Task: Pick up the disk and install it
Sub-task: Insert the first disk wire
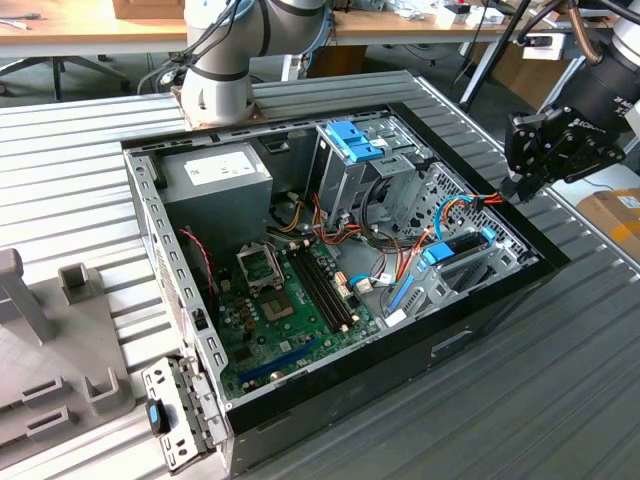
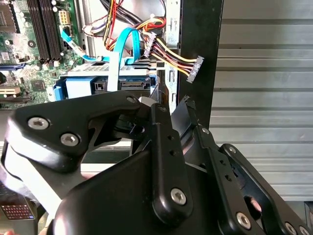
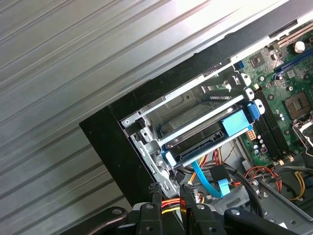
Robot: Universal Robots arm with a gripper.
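Observation:
The disk [image 1: 457, 247] is a flat black drive with bright blue rails. It lies in the metal bay at the front corner of the open computer case [image 1: 480, 300], on the exterior view's right. The first wrist view shows the disk [image 3: 210, 139] slotted into the bay frame, and the second wrist view shows its connector end [image 2: 105, 84]. My gripper [image 1: 516, 188] hangs just above and outside the case wall by that corner. Its fingers [image 2: 161, 115] stand slightly apart with nothing between them, and the gripper [image 3: 170, 189] is off the disk.
A loose bundle of red, yellow and black wires ends in a connector [image 2: 195, 68] draped over the case wall by the gripper. Light-blue cables [image 1: 445, 215] loop above the bay. A tall grey cage with a blue latch [image 1: 352, 140] stands behind. Grey fixtures [image 1: 60, 330] sit at the exterior view's left.

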